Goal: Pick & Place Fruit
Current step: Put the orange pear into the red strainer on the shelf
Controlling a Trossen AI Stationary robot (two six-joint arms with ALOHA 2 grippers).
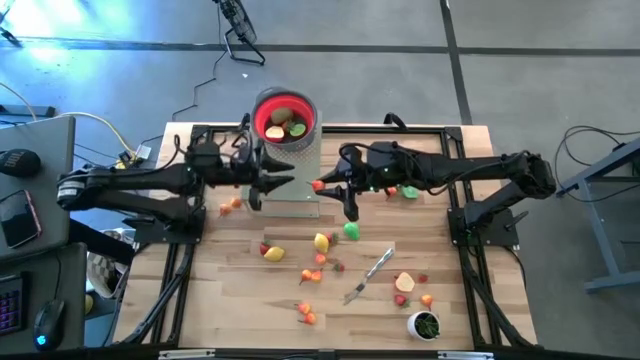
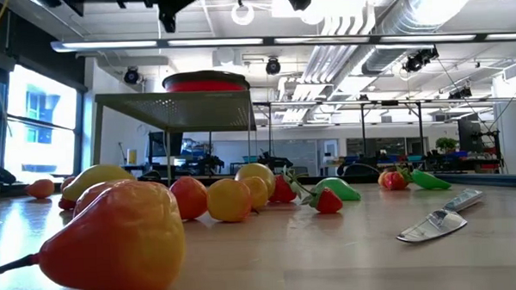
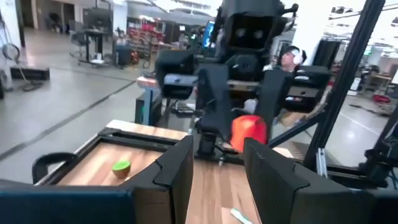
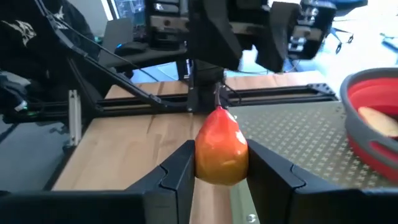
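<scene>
A red bowl point(image 1: 285, 118) with a few fruit pieces inside stands on a grey perforated stand point(image 1: 297, 165) at the table's far middle. My right gripper point(image 1: 322, 186) reaches in from the right, shut on a red-orange pear-shaped fruit point(image 4: 219, 149) beside the stand's right edge. My left gripper point(image 1: 288, 180) faces it from the left over the stand, open and with nothing between its fingers point(image 3: 177, 165). More fruit lies loose on the wood: a yellow piece point(image 1: 321, 241), a green piece point(image 1: 351, 230), a tan piece point(image 1: 404, 283). My right gripper pinches the red-orange fruit by its two wide sides point(image 4: 205, 160) between the two fingers. The fingers come nearly level from the table's right side. The fruit is lifted clear of the table, its narrow stem end point(image 4: 219, 113) pointing away from the wrist.
A silver knife point(image 1: 372, 274) lies near the table's middle right, and a small white cup point(image 1: 424, 325) with green contents stands at the near right. Small fruit pieces point(image 1: 306, 313) dot the near half. A dark metal frame point(image 1: 470, 200) borders the tabletop.
</scene>
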